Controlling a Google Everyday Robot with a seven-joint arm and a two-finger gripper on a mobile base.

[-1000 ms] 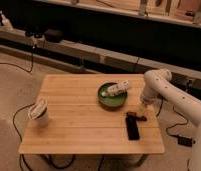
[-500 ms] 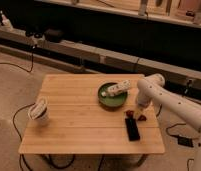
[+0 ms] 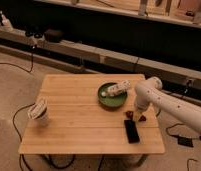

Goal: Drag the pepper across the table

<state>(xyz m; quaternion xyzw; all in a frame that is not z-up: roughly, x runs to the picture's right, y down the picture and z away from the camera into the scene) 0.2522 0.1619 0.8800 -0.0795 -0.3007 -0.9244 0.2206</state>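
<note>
Obs: gripper (image 3: pixel 138 116) is low over the right part of the counter (image 3: pixel 84 125), at the end of the white arm that reaches in from the right. It sits between the green bowl (image 3: pixel 105 100) and the black phone (image 3: pixel 131 131).

Pepper (image 3: pixel 128 115): a dark red sliver lies on the counter at the gripper's tip, just in front of the bowl and just behind the phone's far end. Part of it looks hidden under the gripper.

Jaws: cannot tell whether they are open or closed on anything, since the wrist blocks the tip. Contact with the pepper is not confirmed either.

Step (judgement): end of the approach, gripper set down at the pepper, drag not yet begun.

Next move calls for: firm contact or a pinch on the pepper, then a low sweep leftward along the bare wood. The path must pass between bowl and phone without nudging either one. The pepper is slender and may roll or slip out.
</note>
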